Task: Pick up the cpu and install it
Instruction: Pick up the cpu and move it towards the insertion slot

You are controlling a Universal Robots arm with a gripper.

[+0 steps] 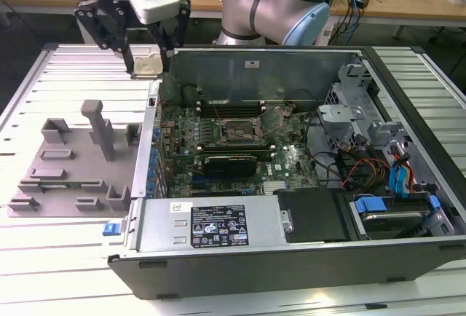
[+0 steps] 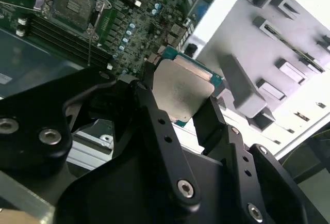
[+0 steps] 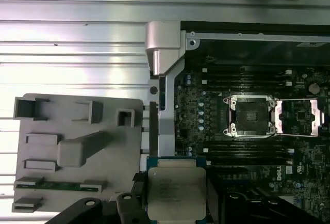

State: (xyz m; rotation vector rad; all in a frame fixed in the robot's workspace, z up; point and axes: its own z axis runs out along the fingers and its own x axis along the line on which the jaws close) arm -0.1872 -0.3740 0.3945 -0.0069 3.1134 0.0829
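The cpu (image 1: 148, 65), a flat square chip with a silver metal top and green edge, hangs in the air with my gripper (image 1: 149, 52) shut on two of its sides. It is held over the far corner of the computer case, at the exterior view's left. Both wrist views show the cpu (image 2: 181, 91) (image 3: 175, 193) between the black fingers (image 2: 210, 118). The motherboard's cpu socket (image 1: 239, 132) (image 3: 250, 115) lies bare with its metal load plate (image 3: 301, 116) flipped open, some way from the chip.
The open computer case (image 1: 218, 232) holds the motherboard, cables and a drive bay with blue tabs (image 1: 371, 205). A grey plastic fixture (image 1: 73, 163) with upright blocks lies on the ribbed aluminium table (image 1: 65, 258), to the exterior view's left of the case.
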